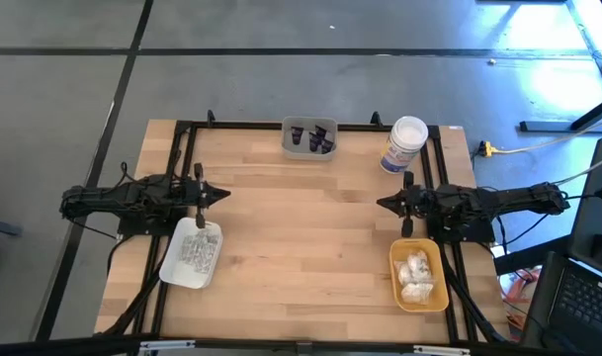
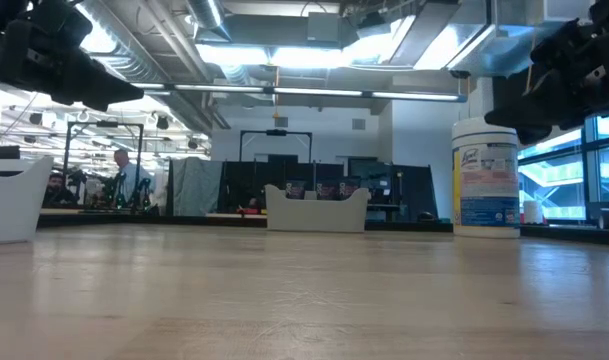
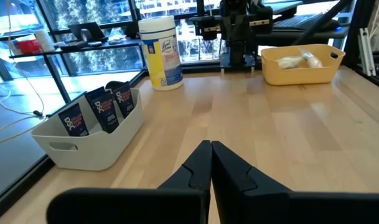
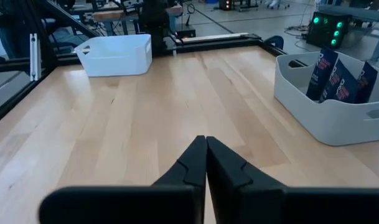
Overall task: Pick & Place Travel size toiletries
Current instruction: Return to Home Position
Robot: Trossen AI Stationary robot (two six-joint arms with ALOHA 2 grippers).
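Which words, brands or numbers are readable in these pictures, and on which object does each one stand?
"Lysol": on the label of the tall white plastic jar; its smaller print is too blurred.
Large white lettering on the small dark tubes in the grey plastic tray: "DSC".
No other text is legible.

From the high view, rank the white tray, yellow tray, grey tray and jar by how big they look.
1. The white tray and yellow tray look alike, so they tie.
2. The grey tray is smaller.
3. The jar looks about like the grey tray. It stands taller, nearer the camera, so this rank is unsure.
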